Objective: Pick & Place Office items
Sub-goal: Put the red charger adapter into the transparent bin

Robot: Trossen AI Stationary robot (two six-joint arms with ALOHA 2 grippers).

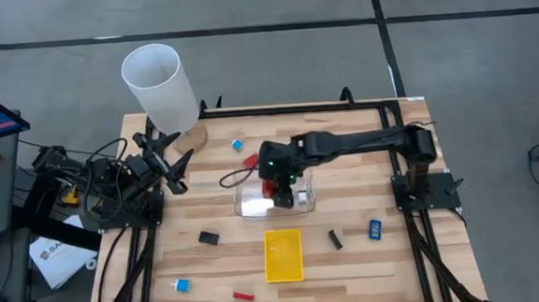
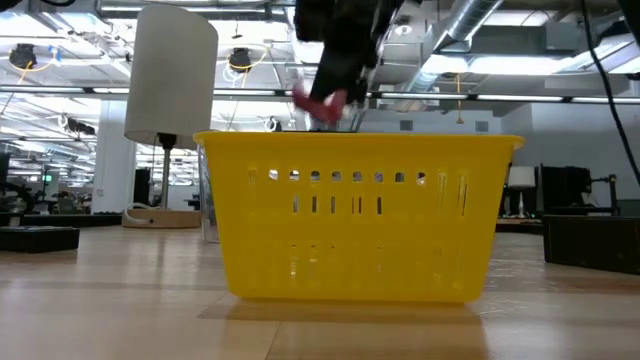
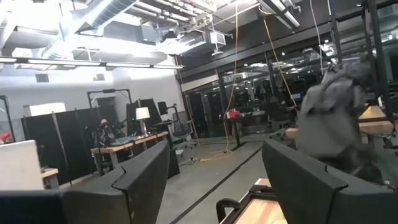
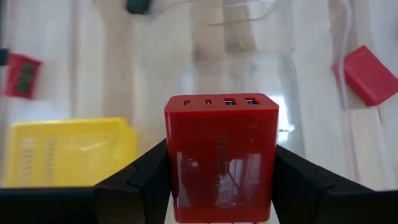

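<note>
Red charger block (image 4: pixel 221 155), rigid, light and slick-sided, sits clenched by its flat flanks in the right tool (image 4: pixel 221 186) above the clear plastic tray (image 1: pixel 254 206) at frame centre. Left tool (image 1: pixel 172 162), upper left, hangs released.

No text reads clearly anywhere: faint embossed marks show on the red block (image 4: pixel 221 155), and partial letters on a white sheet (image 1: pixel 53 255) at lower left, both illegible.

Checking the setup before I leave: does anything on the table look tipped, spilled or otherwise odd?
Nothing looks spilled or damaged. The white cylinder stands upright at the back left corner, with its base fully on the table. The right gripper holds a red block over the clear tray.
</note>
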